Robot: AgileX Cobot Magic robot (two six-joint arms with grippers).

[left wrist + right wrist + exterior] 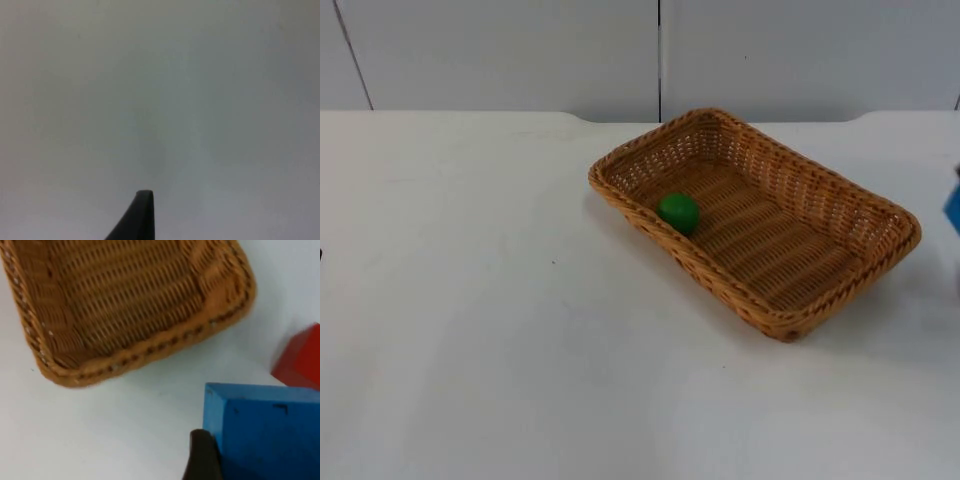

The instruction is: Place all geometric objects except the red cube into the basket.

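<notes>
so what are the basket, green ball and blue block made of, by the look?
Basket: woven wicker or rattan-style strands, tan with darker flecks along the rim; natural or plastic, can't tell. Green ball: smooth, solid colour, slight sheen; painted wood or plastic. Blue block: flat faces, crisp edges, matte paint; likely painted wood, not certain.

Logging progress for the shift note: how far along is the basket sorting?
Done: the green ball lies inside the basket. In hand: the right gripper is at the blue block beside the basket. Left: getting that block in; the red cube stays on the table.
</notes>
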